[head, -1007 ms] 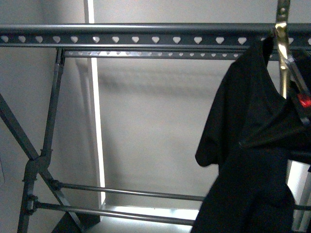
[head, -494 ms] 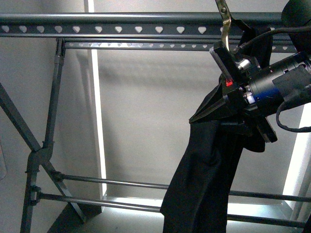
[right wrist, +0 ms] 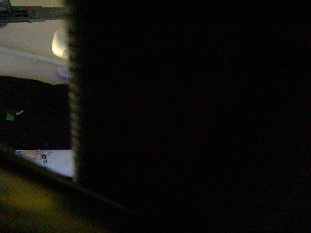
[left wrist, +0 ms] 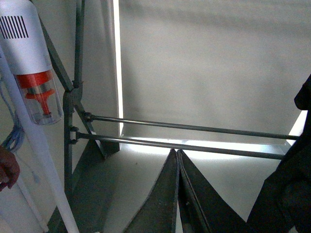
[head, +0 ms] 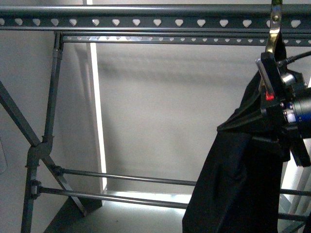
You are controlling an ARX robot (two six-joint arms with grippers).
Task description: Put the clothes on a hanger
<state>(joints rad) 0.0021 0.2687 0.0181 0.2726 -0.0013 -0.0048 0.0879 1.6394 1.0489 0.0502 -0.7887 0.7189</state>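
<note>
While the clothes (head: 233,189) are seen below the hanger (head: 146,23) rail by the right end effector (head: 228,127), its opening not discernible, the left end effector (left wrist: 177,154) is shown closed, empty, before a pale wall (head: 170,121); right wrist view dark.

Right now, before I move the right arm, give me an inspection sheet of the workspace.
Surface: nothing seen.
Job's things: black T-shirt hangs at the right under a brass-coloured hook at the dark grey metal clothes rack with its heart-punched top rail; hook seating unclear.
Clutter: white stick vacuum with red part by a rack leg.
Grippers: left gripper shut, empty; right gripper cannot be told, right arm against the shirt; right wrist view dark.
Cables: black cable at the right arm.
Surroundings: pale wall; person's hand near the vacuum.
</note>
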